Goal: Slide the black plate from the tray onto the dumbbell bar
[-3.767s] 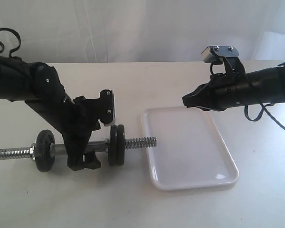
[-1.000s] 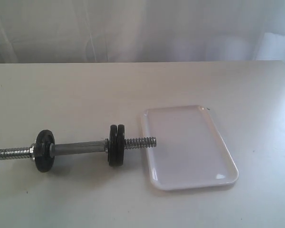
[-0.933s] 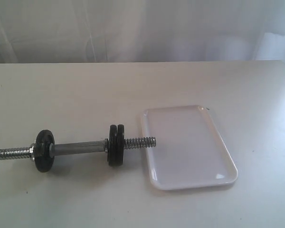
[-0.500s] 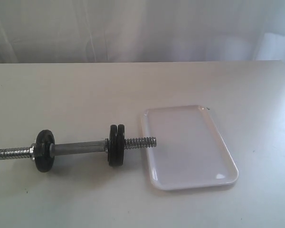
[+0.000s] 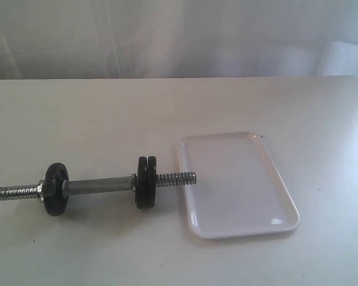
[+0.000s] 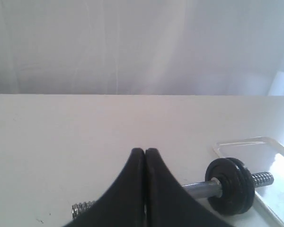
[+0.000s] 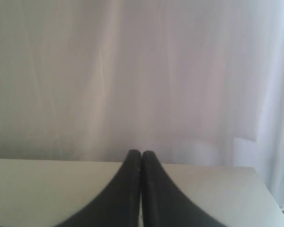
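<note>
The dumbbell bar [image 5: 101, 185] lies on the table left of the tray [image 5: 227, 185], its threaded end reaching the tray's rim. The tray holds nothing. One black disc [image 5: 55, 189] sits near the bar's far end. Two discs stand pressed together near the tray end; the outer one is the black plate [image 5: 152, 180]. Neither arm shows in the exterior view. In the left wrist view my left gripper [image 6: 145, 150] is shut and empty, above and apart from the bar [image 6: 199, 188] and the disc pair [image 6: 229, 184]. My right gripper [image 7: 141, 152] is shut and empty.
A white curtain hangs behind the table's back edge [image 5: 179, 78]. The right wrist view shows only bare tabletop [image 7: 47, 184] and curtain. A corner of the tray [image 6: 274, 163] shows in the left wrist view.
Since 3.8 s ago both arms have left the exterior view: the left one was at the bar, the right one above the tray. Over the last second nothing on the table moved.
</note>
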You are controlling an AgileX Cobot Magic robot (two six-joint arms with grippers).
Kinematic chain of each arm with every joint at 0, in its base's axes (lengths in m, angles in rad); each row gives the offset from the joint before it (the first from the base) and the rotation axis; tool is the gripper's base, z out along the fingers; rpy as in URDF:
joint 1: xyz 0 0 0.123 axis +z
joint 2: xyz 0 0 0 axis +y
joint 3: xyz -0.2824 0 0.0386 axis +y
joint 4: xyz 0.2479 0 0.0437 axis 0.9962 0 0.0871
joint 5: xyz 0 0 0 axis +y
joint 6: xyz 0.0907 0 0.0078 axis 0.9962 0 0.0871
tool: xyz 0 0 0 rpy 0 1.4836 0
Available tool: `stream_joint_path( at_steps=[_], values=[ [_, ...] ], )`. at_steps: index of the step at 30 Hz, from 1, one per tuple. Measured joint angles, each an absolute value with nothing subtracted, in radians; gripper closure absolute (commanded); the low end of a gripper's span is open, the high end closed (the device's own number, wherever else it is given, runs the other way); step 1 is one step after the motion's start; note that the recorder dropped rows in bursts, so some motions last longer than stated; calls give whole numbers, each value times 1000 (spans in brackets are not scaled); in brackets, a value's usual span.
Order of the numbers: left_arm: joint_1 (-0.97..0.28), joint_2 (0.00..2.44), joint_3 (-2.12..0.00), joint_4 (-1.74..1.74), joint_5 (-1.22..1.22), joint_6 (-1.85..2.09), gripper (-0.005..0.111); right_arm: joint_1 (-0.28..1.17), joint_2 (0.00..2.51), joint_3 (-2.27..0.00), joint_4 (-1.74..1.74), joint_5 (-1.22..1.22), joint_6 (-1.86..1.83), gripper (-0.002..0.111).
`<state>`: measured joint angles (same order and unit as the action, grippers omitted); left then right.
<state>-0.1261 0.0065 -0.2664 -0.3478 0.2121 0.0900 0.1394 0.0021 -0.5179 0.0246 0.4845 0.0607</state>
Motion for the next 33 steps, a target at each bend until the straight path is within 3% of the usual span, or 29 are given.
stream_joint_path(
  at_steps=[10, 19, 33],
  values=[
    [-126, 5, -14, -334, 58, 110, 107, 139, 4, -280, 24, 272, 70, 108],
    [-126, 5, -3, -281, 97, 110, 107, 139, 4, -20, 0, 179, 55, 108],
    [-126, 5, -3, -306, 146, 108, 107, 139, 4, -5, 0, 168, 59, 108]
  ],
)
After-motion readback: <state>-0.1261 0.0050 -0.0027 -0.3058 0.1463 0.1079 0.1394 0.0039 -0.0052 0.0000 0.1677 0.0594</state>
